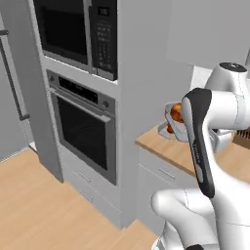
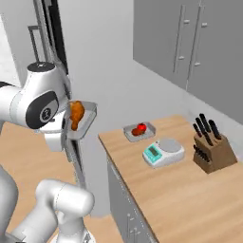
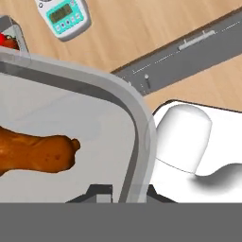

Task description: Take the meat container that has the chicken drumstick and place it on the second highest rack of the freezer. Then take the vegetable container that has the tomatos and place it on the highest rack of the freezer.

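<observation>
Gripping the meat container [image 3: 137,118] by its rim, end effector [image 3: 124,191] closed on the grey edge at the bottom of the hand view. Lying inside, the chicken drumstick [image 3: 35,153], its thin end pointing toward the rim. Hanging in the air off the end of the bench [image 2: 175,190] in the right base view, the same container [image 2: 88,121] tilted, the drumstick [image 2: 76,115] leaning against its wall, the white arm just beside it on the left.

Showing from the right base view alone: the vegetable container [image 2: 142,135] resting on the bench near its far corner, the tomatos [image 2: 140,129] inside; a kitchen scale [image 2: 163,152] just beside it toward the camera; a knife block [image 2: 211,151] farther right, well apart from the held container. Catching the scale [image 3: 64,18] from above in the hand view, plus a sliver of the vegetable container [image 3: 12,33] with something red in it at the left edge.

Showing from the left base view: a black wall oven in a tall grey column, a microwave [image 1: 80,31] above, and at the far left a grey door with a dark bar handle [image 1: 14,83], probably the freezer. Hiding most of the held container [image 1: 171,112] there, the arm's forearm, leaving a bit of orange and rim peeking out above the bench [image 1: 166,146] corner.
</observation>
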{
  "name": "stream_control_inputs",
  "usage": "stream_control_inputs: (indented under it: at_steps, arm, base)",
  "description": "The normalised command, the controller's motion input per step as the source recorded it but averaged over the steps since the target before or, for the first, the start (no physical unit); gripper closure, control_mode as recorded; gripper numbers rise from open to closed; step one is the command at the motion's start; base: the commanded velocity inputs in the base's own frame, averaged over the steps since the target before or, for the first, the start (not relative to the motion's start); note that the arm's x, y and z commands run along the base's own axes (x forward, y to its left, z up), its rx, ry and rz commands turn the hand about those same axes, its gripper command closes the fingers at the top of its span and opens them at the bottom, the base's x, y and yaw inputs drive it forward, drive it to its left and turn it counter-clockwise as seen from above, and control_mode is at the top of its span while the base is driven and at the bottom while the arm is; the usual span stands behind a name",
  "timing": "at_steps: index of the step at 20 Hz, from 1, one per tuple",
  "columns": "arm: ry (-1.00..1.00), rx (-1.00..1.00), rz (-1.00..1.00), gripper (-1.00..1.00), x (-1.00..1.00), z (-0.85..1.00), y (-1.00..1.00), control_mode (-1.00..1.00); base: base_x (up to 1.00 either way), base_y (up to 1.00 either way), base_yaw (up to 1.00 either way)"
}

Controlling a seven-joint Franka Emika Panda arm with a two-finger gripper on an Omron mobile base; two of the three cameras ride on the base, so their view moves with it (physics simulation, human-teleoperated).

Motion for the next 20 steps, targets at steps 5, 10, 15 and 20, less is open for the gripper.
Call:
stream_control_inputs:
  at_steps: [5, 10, 15, 20]
  arm:
    - [0.0, 0.0, 0.0, 1.0, 0.0, 0.0, 0.0, 1.0]
    - [0.0, 0.0, 0.0, 1.0, 0.0, 0.0, 0.0, 1.0]
    - [0.0, 0.0, 0.0, 1.0, 0.0, 0.0, 0.0, 1.0]
    - [0.0, 0.0, 0.0, 1.0, 0.0, 0.0, 0.0, 1.0]
  base:
    - [-0.25, -0.01, 0.99]
    - [0.21, 0.02, 0.64]
    - [0.75, 0.26, 0.13]
    - [1.0, 0.46, 0.0]
